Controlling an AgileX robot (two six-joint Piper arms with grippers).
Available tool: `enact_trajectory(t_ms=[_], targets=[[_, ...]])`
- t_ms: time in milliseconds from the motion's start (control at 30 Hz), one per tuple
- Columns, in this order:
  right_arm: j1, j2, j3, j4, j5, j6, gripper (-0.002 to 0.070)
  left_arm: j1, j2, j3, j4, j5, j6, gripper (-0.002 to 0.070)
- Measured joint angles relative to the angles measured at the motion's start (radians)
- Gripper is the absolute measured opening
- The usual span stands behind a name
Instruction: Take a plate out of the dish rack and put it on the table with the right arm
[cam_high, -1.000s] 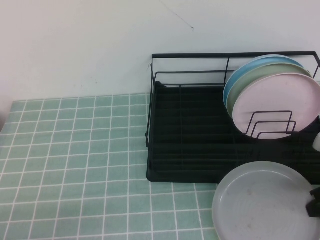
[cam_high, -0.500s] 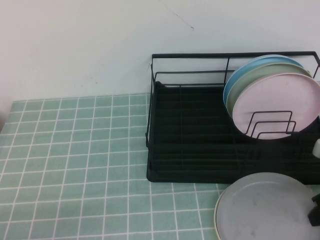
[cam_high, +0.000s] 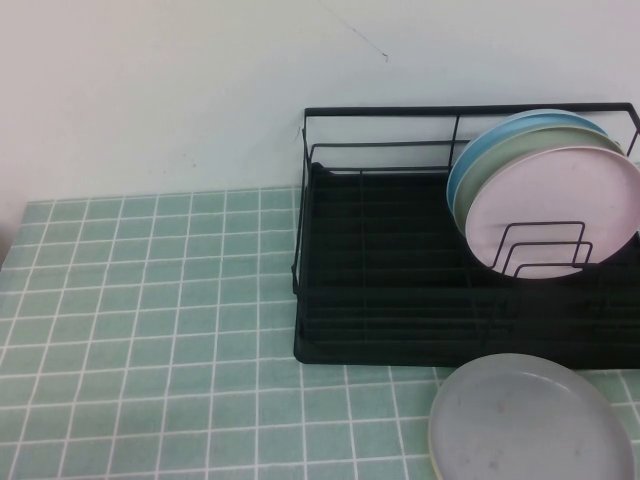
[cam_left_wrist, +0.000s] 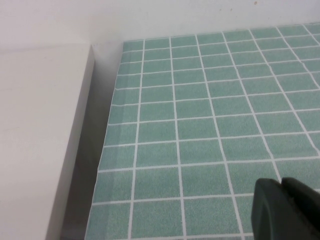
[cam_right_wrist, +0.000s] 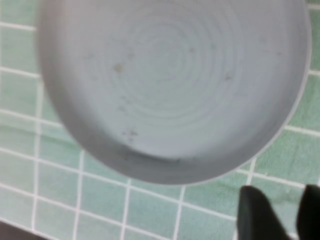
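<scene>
The light grey plate (cam_high: 530, 420) lies flat on the mint-green tiled table (cam_high: 150, 300), just in front of the black dish rack (cam_high: 380, 270). It fills the right wrist view (cam_right_wrist: 170, 80). My right gripper (cam_right_wrist: 282, 210) is open and empty, its two dark fingers apart over the tiles just off the plate's rim; it does not show in the high view. My left gripper (cam_left_wrist: 282, 207) is shut, over the tiles near the table's left edge, far from the plate.
The rack holds a pale pink plate (cam_high: 555, 210), a sage-green plate (cam_high: 500, 165) and a blue plate (cam_high: 480, 150) upright at its right end, behind a looped wire divider (cam_high: 540, 250). A white ledge (cam_left_wrist: 40, 125) borders the table's left edge.
The grey plate has come down from a tilted hold to lie flat on the table. The right gripper has let go of it and drawn back out of the high view.
</scene>
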Motion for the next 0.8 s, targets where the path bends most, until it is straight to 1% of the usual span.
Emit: enact_trajectory(t_ms=[67, 133, 167, 233, 333, 500, 600, 700, 800], targets=[[0.0, -0.076, 0.0, -0.002, 0.022, 0.0, 0.0153, 0.0, 0.0, 0.0, 0.0, 0.0, 0.0, -0.0003], [0.0, -0.169, 0.0, -0.004, 0.033, 0.0, 0.007, 0.0, 0.0, 0.0, 0.0, 0.0, 0.0, -0.0003], [0.0, -0.208, 0.0, -0.004, 0.033, 0.0, 0.0045, 0.0, 0.0, 0.0, 0.0, 0.0, 0.0, -0.0003], [0.0, -0.303, 0.0, -0.004, 0.037, 0.0, 0.0018, 0.0, 0.0, 0.0, 0.0, 0.0, 0.0, -0.0003], [0.0, -0.43, 0.0, -0.004, 0.065, 0.0, 0.0005, 0.0, 0.0, 0.0, 0.0, 0.0, 0.0, -0.0003], [0.0, -0.578, 0.0, -0.009, 0.116, 0.0, -0.0001, 0.0, 0.0, 0.0, 0.0, 0.0, 0.0, -0.0003], [0.0, -0.635, 0.0, -0.066, 0.11, -0.023, -0.0001, 0.0, 0.0, 0.0, 0.0, 0.0, 0.0, -0.0003], [0.0, -0.671, 0.024, -0.123, 0.017, -0.033, -0.0001, 0.0, 0.0, 0.0, 0.0, 0.0, 0.0, -0.0003], [-0.002, -0.741, 0.118, -0.156, -0.188, -0.037, -0.0001, 0.0, 0.0, 0.0, 0.0, 0.0, 0.0, -0.0003]])
